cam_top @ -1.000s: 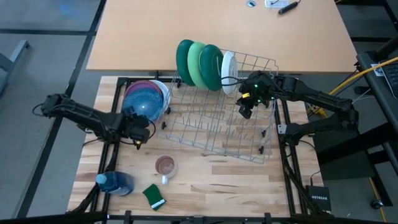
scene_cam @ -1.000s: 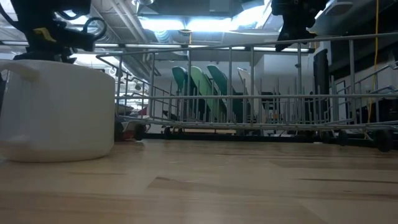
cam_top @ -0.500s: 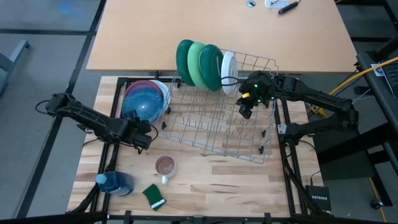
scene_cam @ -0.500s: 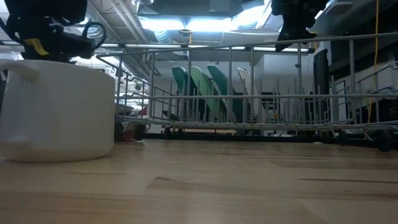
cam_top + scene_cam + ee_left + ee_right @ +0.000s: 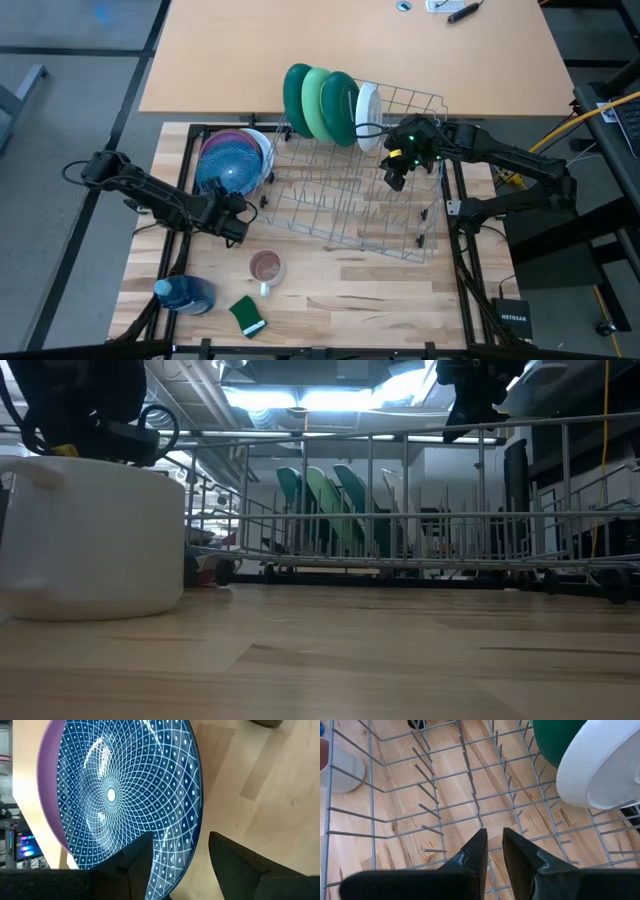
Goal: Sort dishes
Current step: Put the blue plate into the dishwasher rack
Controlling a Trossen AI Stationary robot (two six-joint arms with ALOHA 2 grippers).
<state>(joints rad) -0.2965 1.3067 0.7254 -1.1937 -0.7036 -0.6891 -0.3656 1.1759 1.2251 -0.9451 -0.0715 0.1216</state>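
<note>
Plates already racked stand on edge at about eleven o'clock of the wire dish rack point(image 5: 350, 205): a dark green plate point(image 5: 297, 92), a light green plate point(image 5: 318, 100), a second dark green one point(image 5: 340, 105) and a small white plate point(image 5: 368, 103). Unsorted dishes sit in a stack point(image 5: 233, 158) on the table point(image 5: 340, 290) at the rack's nine o'clock, a blue patterned plate point(image 5: 130, 795) on top with a purple plate point(image 5: 47, 800) showing beneath its rim. Left hand point(image 5: 232, 222) hangs low just beside the stack at its six o'clock, fingers spread, holding nothing; in the left wrist view the blue plate's rim lies close before the gap between the fingers. Right hand point(image 5: 395, 176) hovers over the rack near the white plate, its fingers nearly together with only a narrow slit, gripping nothing. These plates look rigid, glossy and likely slippery, and probably breakable; the smaller ones should be light. A sensible hold is on the rim of the top plate, one finger over the upper face and one slid under the lip, pinched firmly, since a shallow bite on a glazed edge could slip.
</note>
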